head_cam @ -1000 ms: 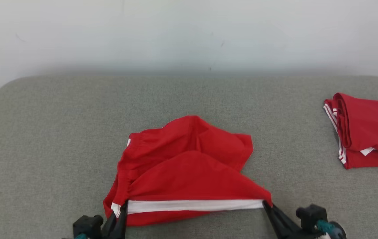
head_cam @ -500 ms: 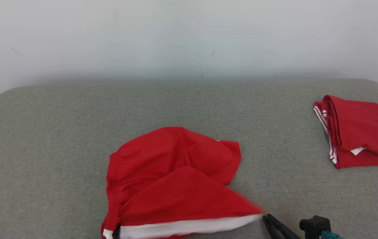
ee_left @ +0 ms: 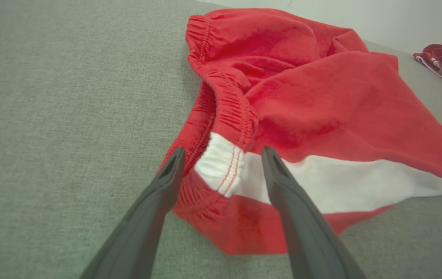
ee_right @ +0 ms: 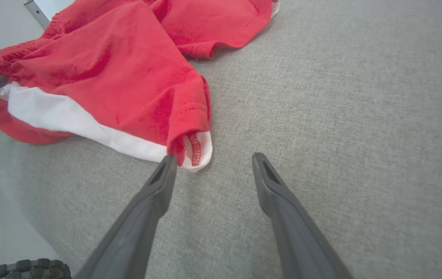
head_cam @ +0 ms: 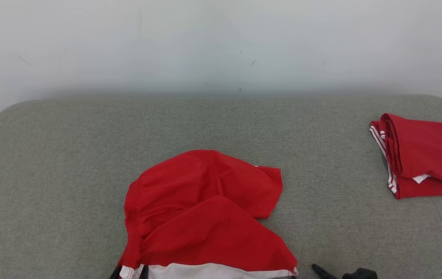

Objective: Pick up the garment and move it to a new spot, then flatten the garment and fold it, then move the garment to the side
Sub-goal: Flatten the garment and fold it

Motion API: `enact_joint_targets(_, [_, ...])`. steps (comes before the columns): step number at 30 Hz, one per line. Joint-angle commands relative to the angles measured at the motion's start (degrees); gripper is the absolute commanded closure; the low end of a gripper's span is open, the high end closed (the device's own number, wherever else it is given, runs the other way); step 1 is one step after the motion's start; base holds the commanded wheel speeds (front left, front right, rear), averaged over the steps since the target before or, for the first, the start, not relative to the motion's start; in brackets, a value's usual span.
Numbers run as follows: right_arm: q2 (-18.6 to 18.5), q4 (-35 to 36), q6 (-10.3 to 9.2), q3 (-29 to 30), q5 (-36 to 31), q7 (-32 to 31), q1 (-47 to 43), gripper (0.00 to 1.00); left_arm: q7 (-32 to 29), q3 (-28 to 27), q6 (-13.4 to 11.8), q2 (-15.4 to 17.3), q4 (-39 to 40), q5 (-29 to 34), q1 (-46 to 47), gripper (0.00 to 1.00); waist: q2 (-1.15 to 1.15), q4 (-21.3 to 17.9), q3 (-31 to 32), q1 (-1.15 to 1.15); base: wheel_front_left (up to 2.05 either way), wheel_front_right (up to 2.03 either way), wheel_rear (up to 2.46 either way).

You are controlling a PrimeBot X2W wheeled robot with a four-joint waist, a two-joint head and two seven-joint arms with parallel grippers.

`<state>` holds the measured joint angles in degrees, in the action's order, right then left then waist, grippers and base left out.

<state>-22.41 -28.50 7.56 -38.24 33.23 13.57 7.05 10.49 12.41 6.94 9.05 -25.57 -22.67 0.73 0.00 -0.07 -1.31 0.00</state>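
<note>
I see left jaws and right jaws alike: long tapering dark-grey fingers (ee_left: 302, 224), a ribbed black knob (ee_right: 23, 268) beside the right jaws.

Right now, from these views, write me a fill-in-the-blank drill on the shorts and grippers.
The red shorts carry a ___ stripe along their near edge.
The left gripper is ___, fingers either side of the waistband.
The right gripper holds ___, its tips beside the shorts.
The folded red jersey lies to the robot's ___ on the grey cushion.
Missing words: white; open; nothing; right.
</note>
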Motion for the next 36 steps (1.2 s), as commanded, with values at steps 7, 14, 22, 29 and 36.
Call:
enact_joint_targets(7, [-1.23,1.83,-0.13,-2.74,-0.96,-0.05,-0.57,0.0,-1.52,0.68,-1.82,1.7,3.97,2.09,-0.86,0.0,0.0,0.18,-0.53,0.0,0.0,0.0,0.0])
enact_joint_targets(14, [-0.36,0.31,-0.13,-3.23,-5.88,0.39,1.5,0.0,-3.33,1.45,-2.64,3.17,4.94,3.25,-0.29,0.0,0.0,-0.28,-0.77,0.0,0.0,0.0,0.0])
enact_joint_targets(22, [1.15,-3.26,-0.13,-5.49,-7.56,0.58,4.75,0.0,-3.84,1.61,-2.47,2.98,4.71,1.89,0.49,0.0,0.0,-0.19,-1.32,0.0,0.0,0.0,0.0])
enact_joint_targets(29, [2.5,-6.52,-0.13,-6.79,-6.66,1.25,6.65,1.0,-2.5,2.31,-1.26,2.27,1.12,-0.09,1.93,1.0,0.0,0.26,-1.07,0.0,0.0,0.0,0.0])
enact_joint_targets(36, [-0.28,-0.77,-0.13,-5.61,0.17,1.5,4.27,1.0,-0.94,1.0,-0.7,2.47,4.09,-3.14,0.24,1.0,0.0,0.08,-1.01,0.0,0.0,0.0,0.0])
